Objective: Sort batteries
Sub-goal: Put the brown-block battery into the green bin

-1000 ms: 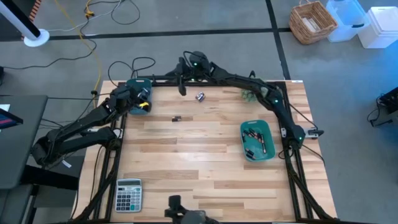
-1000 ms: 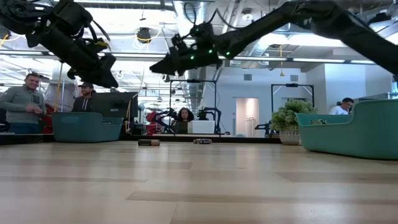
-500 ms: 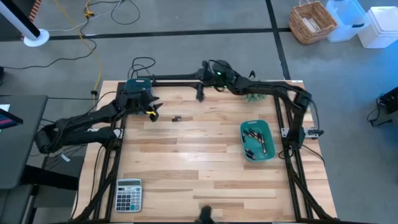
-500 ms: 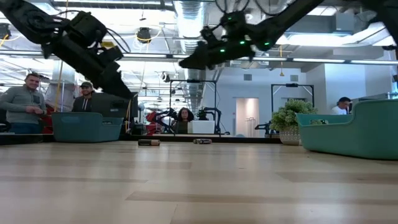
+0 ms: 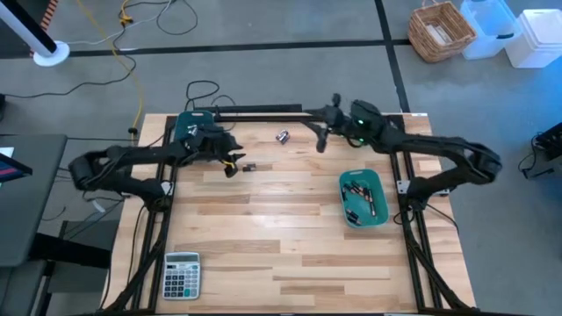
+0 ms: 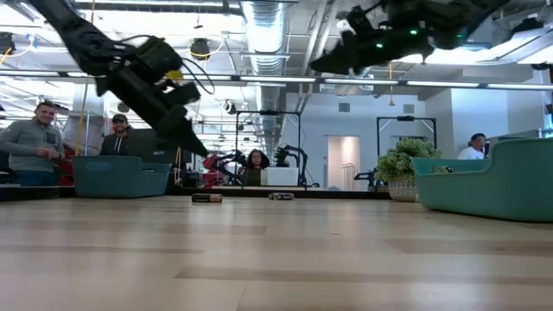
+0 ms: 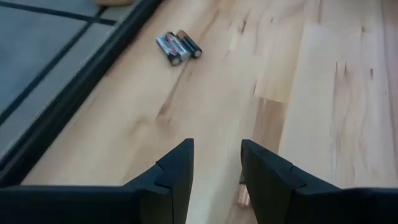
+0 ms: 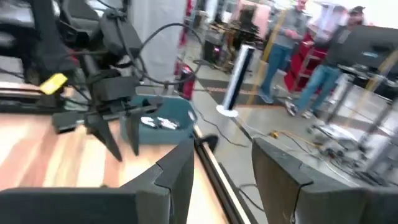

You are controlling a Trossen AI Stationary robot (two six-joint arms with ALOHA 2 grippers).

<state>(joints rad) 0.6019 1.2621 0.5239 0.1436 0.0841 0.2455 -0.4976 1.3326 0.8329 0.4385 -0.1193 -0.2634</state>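
A dark battery (image 5: 249,167) lies alone on the wooden table. Three more batteries (image 5: 283,136) lie side by side near the far edge and also show in the left wrist view (image 7: 178,46). My left gripper (image 5: 232,165) hangs open just left of the lone battery, slanting down above the table (image 6: 197,147); one finger hides most of that battery (image 7: 241,194). My right gripper (image 5: 320,140) is open and empty, high over the far edge (image 6: 321,64), right of the three. Other batteries lie in the right teal bin (image 5: 379,211) and the far-left teal bin (image 8: 180,112).
A grey calculator (image 5: 182,274) sits at the near left corner. A small green plant (image 5: 351,134) stands at the far right, under my right arm. Bare wood spreads across the table's middle and near side. People stand in the room beyond the table (image 6: 34,142).
My left gripper has gone from over the far-left teal bin toward the table's right and near side, sinking and tipping down toward the lone battery. My right gripper has swept along the far edge toward the table's right, past the three batteries, staying high.
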